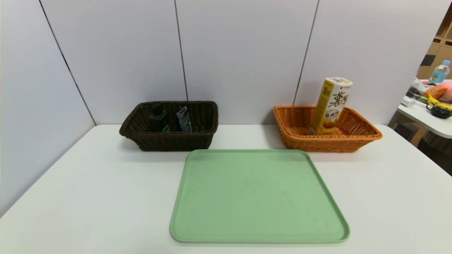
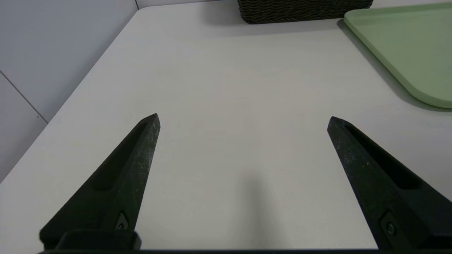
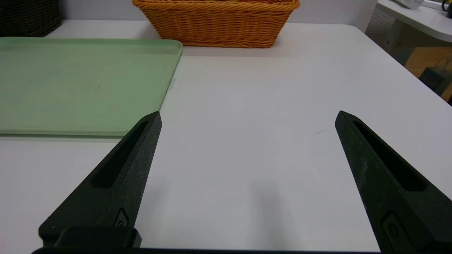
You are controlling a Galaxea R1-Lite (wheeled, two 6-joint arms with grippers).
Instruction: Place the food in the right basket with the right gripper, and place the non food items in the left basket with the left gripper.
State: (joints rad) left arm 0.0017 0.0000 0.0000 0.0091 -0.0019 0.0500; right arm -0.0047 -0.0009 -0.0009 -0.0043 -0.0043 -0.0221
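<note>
My left gripper (image 2: 243, 118) hung over bare white bench (image 1: 88, 197) on my left, its black tapered fingers (image 2: 141, 155) spread wide and holding nothing; my right gripper (image 3: 247, 116) hung likewise on my right, fingers (image 3: 137, 151) wide apart and empty. The flat pale-green plastic tray (image 1: 259, 197) with rounded corners carried nothing. The dark brown woven wicker basket (image 1: 169, 141) at the back left held a dark bottle (image 1: 158, 118) and a small dark packet (image 1: 184, 119); the orange woven wicker basket (image 1: 326, 143) at the back right held a tall yellow cardboard snack box (image 1: 332, 106), leaning slightly against its wall. To my eye the sorting looked finished, so the sound course was to keep both arms clear of the baskets, since the tall box seemed easy to tip.
</note>
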